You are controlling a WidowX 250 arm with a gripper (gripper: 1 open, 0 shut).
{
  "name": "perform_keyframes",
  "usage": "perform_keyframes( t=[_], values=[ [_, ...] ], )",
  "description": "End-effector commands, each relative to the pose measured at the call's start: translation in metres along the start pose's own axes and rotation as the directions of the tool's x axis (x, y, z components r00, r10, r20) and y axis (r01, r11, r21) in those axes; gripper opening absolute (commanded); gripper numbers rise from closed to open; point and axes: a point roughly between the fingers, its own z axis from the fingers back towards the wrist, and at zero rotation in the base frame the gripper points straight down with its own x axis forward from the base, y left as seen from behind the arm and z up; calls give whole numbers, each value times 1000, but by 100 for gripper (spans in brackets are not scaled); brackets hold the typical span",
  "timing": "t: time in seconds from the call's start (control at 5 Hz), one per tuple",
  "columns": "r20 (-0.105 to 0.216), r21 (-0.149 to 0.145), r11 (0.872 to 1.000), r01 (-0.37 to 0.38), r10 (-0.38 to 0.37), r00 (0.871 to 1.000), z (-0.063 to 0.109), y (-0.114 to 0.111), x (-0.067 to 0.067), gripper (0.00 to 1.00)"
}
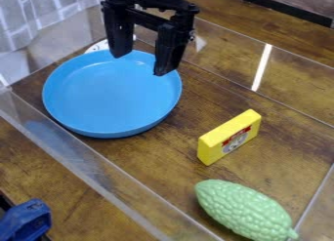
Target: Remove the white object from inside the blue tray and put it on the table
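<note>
Claw (145,56) spread open over far rim of blue tray (92,113); yellow block (229,136) and green gourd (244,210) on counter (131,186)

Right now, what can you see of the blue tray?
The tray is a round, shallow, bright-blue dish with a raised rim, plastic by its look and glossy. It sits flat and upright on the wooden table, toward the back left. The part of its inside that shows is bare; no white object shows, though the open tool hangs over its back edge and hides a little of it. Whether the tool touches the rim cannot be told.
</note>
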Motion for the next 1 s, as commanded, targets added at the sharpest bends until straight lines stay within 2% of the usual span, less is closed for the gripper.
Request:
perform_keyframes(
  t=[0.0,0.4,0.6,0.8],
  values=[
    [-13,-2,1000,21,-21,1000,-6,-3,1,100],
    [-21,-5,992,128,-128,992,-19,-20,9,100],
    [-7,1,974,225,-225,974,-24,-34,16,100],
    [8,20,942,335,-335,942,-31,-53,23,100]
  ],
)
